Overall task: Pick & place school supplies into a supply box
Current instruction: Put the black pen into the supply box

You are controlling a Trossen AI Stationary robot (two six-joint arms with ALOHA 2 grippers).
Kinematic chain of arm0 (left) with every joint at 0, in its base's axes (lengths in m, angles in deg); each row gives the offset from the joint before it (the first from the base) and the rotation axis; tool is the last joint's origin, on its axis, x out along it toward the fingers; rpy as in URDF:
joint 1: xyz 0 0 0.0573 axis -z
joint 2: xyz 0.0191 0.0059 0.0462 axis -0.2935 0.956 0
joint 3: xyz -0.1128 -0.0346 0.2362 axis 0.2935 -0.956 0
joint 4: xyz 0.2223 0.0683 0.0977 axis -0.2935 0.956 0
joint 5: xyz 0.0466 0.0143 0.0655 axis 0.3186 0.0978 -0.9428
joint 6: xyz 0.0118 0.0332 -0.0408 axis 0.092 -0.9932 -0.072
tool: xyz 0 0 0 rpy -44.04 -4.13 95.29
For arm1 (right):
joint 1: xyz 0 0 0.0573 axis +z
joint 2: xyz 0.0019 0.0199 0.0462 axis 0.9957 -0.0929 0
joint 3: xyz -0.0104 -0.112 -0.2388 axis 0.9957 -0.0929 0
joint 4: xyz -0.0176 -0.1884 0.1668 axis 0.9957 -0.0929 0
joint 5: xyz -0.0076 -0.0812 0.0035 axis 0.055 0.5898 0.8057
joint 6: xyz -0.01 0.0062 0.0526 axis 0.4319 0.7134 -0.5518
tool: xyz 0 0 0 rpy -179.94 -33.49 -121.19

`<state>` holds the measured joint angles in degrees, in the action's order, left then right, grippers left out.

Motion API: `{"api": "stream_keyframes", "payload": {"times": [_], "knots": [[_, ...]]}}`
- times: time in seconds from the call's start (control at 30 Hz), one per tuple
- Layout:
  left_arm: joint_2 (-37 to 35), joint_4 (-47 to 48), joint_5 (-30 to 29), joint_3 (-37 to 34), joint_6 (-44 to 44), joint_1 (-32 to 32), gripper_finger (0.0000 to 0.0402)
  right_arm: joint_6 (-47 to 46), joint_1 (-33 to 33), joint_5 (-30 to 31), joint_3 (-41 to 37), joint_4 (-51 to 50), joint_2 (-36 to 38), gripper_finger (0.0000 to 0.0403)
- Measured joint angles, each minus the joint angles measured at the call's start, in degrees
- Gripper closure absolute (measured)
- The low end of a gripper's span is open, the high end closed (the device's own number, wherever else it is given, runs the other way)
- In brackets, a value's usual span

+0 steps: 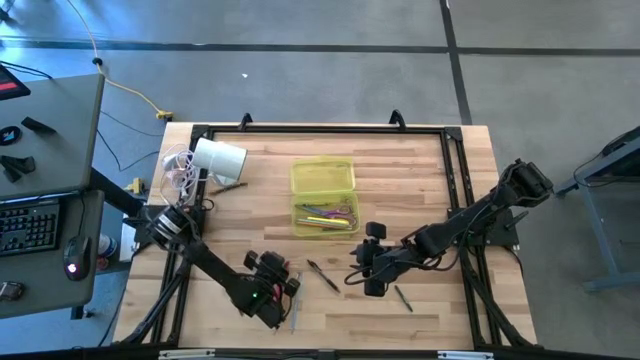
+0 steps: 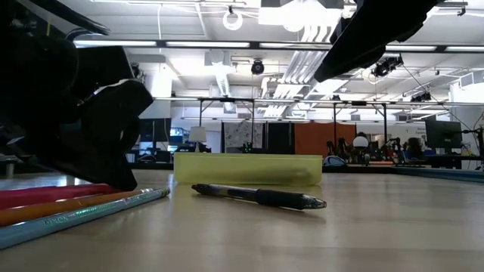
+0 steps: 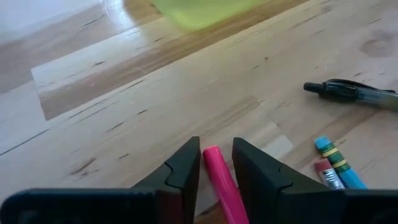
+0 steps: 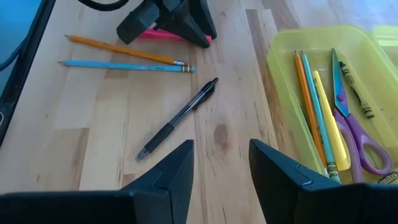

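- On the wooden table (image 1: 440, 180), the yellow-green box (image 1: 323, 196) sits near the middle, toward the far edge. It has pencils and purple scissors (image 4: 354, 127) in it.
- Both dark arms reach in from the left and right sides. The left arm is on the near left side, and the right arm is near the middle right.
- Down low on the wood, the left gripper (image 3: 216, 163) has its two fingers one on each side of a pink pen (image 3: 219, 177). The fingers are a little apart and sit close beside the pen. I cannot tell if they squeeze it yet.
- The pink pen points away from the gripper, toward the box, so its long side runs between the fingers. I think the left arm is the one to lift it, since it is right on it.
- Up above the wood, the right gripper (image 4: 221, 165) has its fingers apart and holds nothing.
- A black pen (image 4: 178, 118) lies flat on the table just past the right gripper, slanted, with the box off to one side.
- An orange pencil (image 4: 118, 48) and a blue pencil (image 4: 124, 65) lie side by side next to the left gripper.
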<state>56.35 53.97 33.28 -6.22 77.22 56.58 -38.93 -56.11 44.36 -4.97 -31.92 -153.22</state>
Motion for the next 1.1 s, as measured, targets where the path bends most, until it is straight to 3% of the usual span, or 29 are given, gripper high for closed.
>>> {"api": "stream_keyframes", "payload": {"times": [0.27,0.47,0.57,0.73,0.93,1.1], "knots": [[0.2,1.0,0.0,2.1,0.5,-0.1,0.0264,0.0,0.0,0.0,0.0,0.1,0.0,0.0265],[0.1,1.1,3.4,2.5,4.8,0.8,0.0265,0.0,0.0,0.0,0.0,0.1,0.0,0.0265],[0.2,1.3,2.8,2.5,7.4,1.6,0.0288,0.0,0.0,0.0,0.0,0.1,0.0,0.0265],[0.1,1.1,2.5,2.6,9.5,1.6,0.0369,0.0,0.0,0.0,0.0,0.0,0.0,0.0265],[0.2,2.7,-2.8,4.1,12.8,1.3,0.0367,0.0,0.0,0.0,0.0,0.1,0.0,0.0265],[-0.2,5.5,-1.6,8.1,8.4,-0.6,0.0381,0.0,0.0,-0.2,0.0,0.1,0.0,0.0265]]}}
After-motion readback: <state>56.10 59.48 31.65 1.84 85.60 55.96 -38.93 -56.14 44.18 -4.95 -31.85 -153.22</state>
